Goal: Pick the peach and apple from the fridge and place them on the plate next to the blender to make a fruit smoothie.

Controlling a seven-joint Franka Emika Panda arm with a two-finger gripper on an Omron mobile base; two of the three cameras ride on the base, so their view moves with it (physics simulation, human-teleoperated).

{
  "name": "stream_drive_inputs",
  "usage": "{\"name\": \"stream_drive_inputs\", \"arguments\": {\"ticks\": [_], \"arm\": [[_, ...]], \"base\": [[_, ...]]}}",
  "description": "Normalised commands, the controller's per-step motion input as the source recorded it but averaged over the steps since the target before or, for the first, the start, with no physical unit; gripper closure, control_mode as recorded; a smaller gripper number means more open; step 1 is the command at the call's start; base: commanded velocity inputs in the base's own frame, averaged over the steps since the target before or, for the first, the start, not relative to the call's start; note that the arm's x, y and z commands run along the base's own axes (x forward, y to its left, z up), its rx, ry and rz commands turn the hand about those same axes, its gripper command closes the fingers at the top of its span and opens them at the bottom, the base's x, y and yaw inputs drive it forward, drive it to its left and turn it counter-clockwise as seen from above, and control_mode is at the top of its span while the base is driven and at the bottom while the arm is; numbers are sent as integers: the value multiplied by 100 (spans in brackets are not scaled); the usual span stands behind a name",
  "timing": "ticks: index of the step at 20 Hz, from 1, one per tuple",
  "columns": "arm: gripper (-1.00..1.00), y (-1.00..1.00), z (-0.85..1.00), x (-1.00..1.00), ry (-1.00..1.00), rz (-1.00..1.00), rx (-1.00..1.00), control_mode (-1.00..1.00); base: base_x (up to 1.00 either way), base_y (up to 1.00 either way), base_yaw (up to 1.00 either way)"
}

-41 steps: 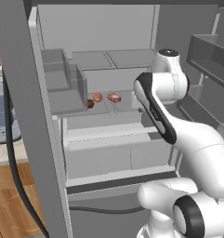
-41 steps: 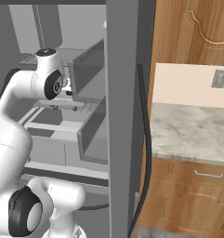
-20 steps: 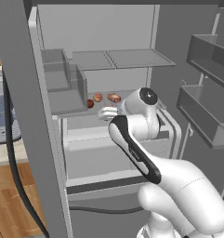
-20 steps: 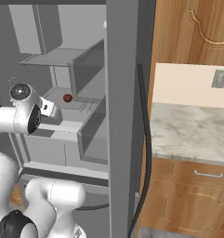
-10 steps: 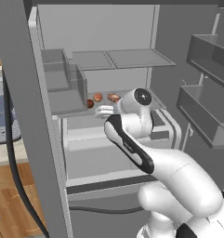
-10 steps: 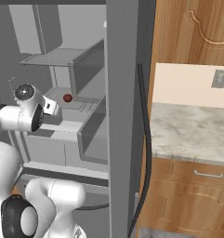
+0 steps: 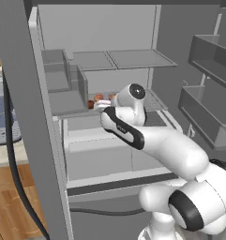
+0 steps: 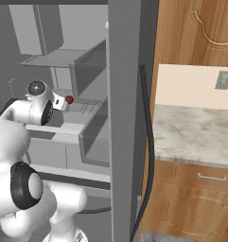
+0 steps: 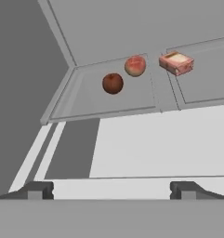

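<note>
A rendered home kitchen is shown: a tall grey fridge (image 7: 109, 61) with shelves and door bins, brown wooden cabinets (image 8: 193, 203), and a grey marbled stone counter (image 8: 193, 134).

Left base view: taken from behind arm's left, aimed forward and down into open fridge (image 7: 109, 61). Right base view: taken from behind right, same fridge (image 8: 127, 94) seen past door edge. Hand view: set close, directed along shelf; apple (image 9: 113, 83) shared with right base view (image 8: 68, 99).

fridge (image 7: 20, 93) shelves: matt grey, smooth
apple (image 9: 113, 83): dull dark red skin
worktop (image 8: 196, 134): mottled stone
cabinets (image 8: 196, 198): wood grain
</note>
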Motion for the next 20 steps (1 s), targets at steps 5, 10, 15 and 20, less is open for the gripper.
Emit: {"name": "stream_drive_inputs", "arguments": {"ticks": [5, 10, 15, 20], "arm": [[-100, 0, 0, 34, 11, 0, -1, -100], [-100, 8, -17, 18, -4, 0, 0, -100], [-100, 25, -8, 33, -4, 0, -1, -100], [-100, 13, -3, 48, 0, 0, -5, -100]], "base": [[0, 0, 0], [0, 0, 0], [0, 0, 0], [0, 0, 0]]}}
